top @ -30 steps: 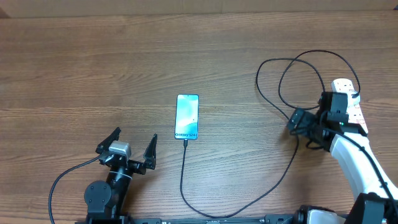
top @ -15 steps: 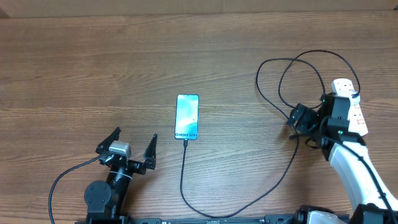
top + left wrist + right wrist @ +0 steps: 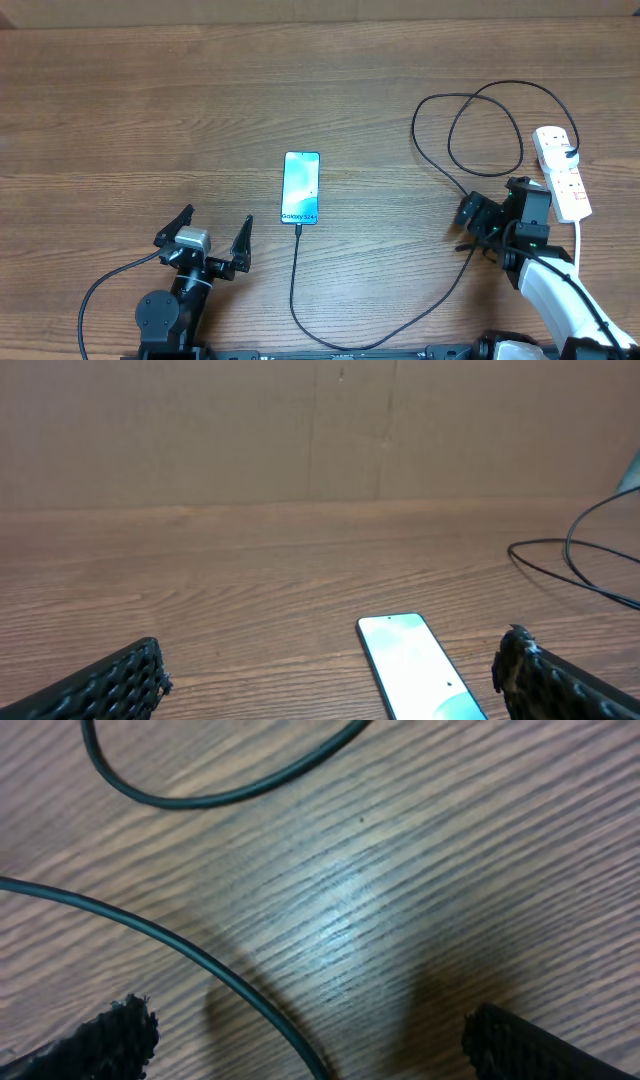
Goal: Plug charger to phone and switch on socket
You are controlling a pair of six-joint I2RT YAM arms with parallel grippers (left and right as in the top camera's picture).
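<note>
Overhead: phone (image 3: 301, 187) face-up mid-table; charger (image 3: 293, 275) tip at its near edge, cable looping right to the socket (image 3: 561, 172). Left gripper (image 3: 217, 218) wide open, empty, just left of the phone. Right gripper (image 3: 500, 207) beside the socket. Left wrist: phone between spread fingers, untouched. Right wrist: jaws wide apart over bare cable, gripping nothing.

lab-style robot test bench, wood-grain table (image 3: 150, 100), plain cardboard wall (image 3: 200, 430) behind
</note>
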